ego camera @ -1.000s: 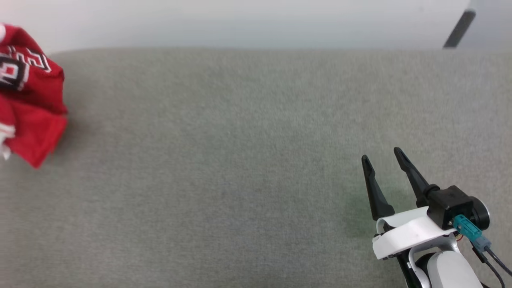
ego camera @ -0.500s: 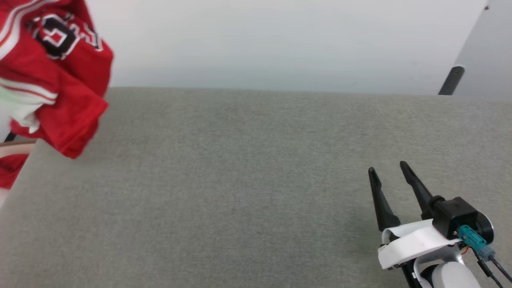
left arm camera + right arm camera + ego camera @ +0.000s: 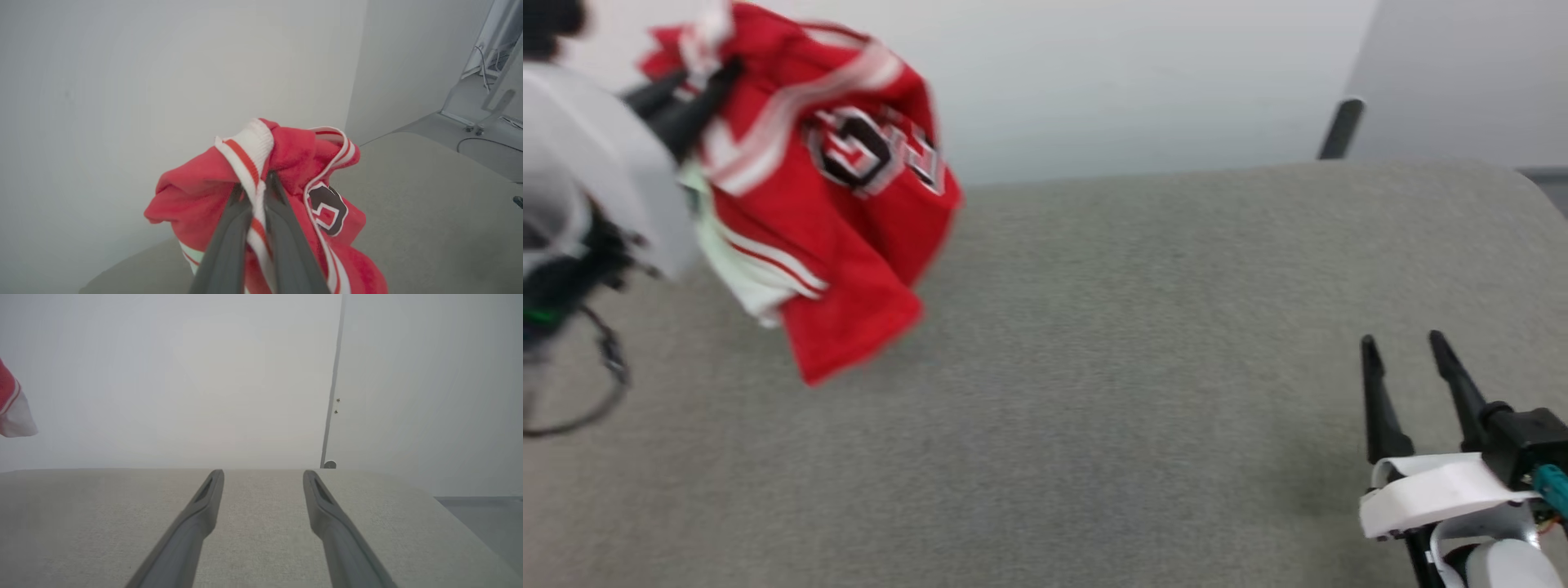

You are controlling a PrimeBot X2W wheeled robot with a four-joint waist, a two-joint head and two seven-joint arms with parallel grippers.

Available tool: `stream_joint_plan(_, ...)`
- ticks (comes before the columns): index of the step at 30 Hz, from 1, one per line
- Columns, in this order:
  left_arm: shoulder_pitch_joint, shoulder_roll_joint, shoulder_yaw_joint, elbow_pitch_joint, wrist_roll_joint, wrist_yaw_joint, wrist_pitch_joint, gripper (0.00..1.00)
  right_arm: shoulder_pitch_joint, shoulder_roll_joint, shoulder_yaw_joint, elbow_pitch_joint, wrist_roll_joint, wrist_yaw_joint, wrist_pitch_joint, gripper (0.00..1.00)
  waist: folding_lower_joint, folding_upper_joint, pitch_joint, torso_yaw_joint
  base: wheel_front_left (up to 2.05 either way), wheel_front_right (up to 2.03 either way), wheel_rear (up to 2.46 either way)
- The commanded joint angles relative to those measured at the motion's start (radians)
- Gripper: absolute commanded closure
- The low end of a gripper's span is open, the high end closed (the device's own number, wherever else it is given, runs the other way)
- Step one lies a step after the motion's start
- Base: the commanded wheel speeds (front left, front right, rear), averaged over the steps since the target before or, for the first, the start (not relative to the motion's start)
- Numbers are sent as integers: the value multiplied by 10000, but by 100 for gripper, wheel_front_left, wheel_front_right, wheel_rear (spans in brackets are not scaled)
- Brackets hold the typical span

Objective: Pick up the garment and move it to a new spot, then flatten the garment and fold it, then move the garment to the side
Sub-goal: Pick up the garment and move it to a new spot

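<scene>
The garment (image 3: 833, 220), a red jersey with striped trim and black-and-white lettering, hangs bunched in the air over the left part of the grey table (image 3: 1143, 343). My left gripper (image 3: 707, 77) is shut on its striped trim at the top of the bundle. In the left wrist view the two fingers (image 3: 229, 241) pinch the red-white trim of the garment (image 3: 294, 163). My right gripper (image 3: 1401, 343) stands open low at the right, over the table. The right wrist view shows its gripper (image 3: 263, 473) with nothing between the fingers, and a corner of the garment (image 3: 10, 404) at the far left.
The grey fabric-covered table surface spreads wide under both arms, its far edge (image 3: 1176, 171) against a pale wall. A dark pole (image 3: 1339, 126) stands behind the far right corner. A black cable (image 3: 596, 384) loops below my left wrist.
The head camera has swung, shifting the whole picture. My left gripper has carried the garment up and to the right, off the table's left end. The right gripper stays open.
</scene>
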State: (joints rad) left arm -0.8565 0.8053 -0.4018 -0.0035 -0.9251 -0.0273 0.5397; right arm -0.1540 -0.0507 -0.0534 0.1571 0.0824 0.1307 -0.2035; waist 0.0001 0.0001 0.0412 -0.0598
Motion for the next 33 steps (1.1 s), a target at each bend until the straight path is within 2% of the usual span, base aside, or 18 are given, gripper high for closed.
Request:
stream_joint_plan(1,165,-147,-94,-351,14,188,74,100,-29,7,-143,27,-75,1,-84,0,-1,-1,349,-559,0,0,0)
stream_joint_plan(8,697,-777,-862,-1518,107,699,484,100,-232,10,-602,192,49,1,-252,0,-1,-1,943,-1225,0,0,0)
stream_joint_plan(13,1164,-1160,-1519,-1488,279,848,643,100,-406,10,-474,422,241,1,-384,0,-1,-1,1371,-1614,0,0,0)
stream_joint_plan(19,1800,-1555,-2143,-903,78,695,744,100,-594,7,-277,735,468,1,-537,0,-1,-1,1731,-1906,0,0,0)
stream_joint_plan(27,2167,-1837,-2648,279,-119,145,731,100,-745,9,-144,1049,539,1,-605,0,-1,-1,1718,-1923,0,0,0)
stream_joint_plan(28,2159,-1871,-2690,404,-130,79,716,75,-748,9,-113,1078,524,1,-611,0,-1,-1,1669,-1895,0,0,0)
stream_joint_plan(29,2139,-1902,-2728,505,-129,7,693,56,-740,6,-97,1101,496,1,-615,0,-1,-1,1607,-1854,0,0,0)
stream_joint_plan(30,2107,-1927,-2765,579,-114,-83,669,43,-722,4,-82,1123,464,1,-619,0,-1,-1,1534,-1803,0,0,0)
stream_joint_plan(31,2076,-1959,-2769,640,-132,-138,642,2,-700,6,-75,1139,433,1,-621,0,-1,-1,1455,-1742,0,0,0)
stream_joint_plan(33,2065,-1997,-2727,713,-222,-207,573,0,-661,7,-41,1178,383,1,-620,0,-1,-1,1285,-1613,0,0,0)
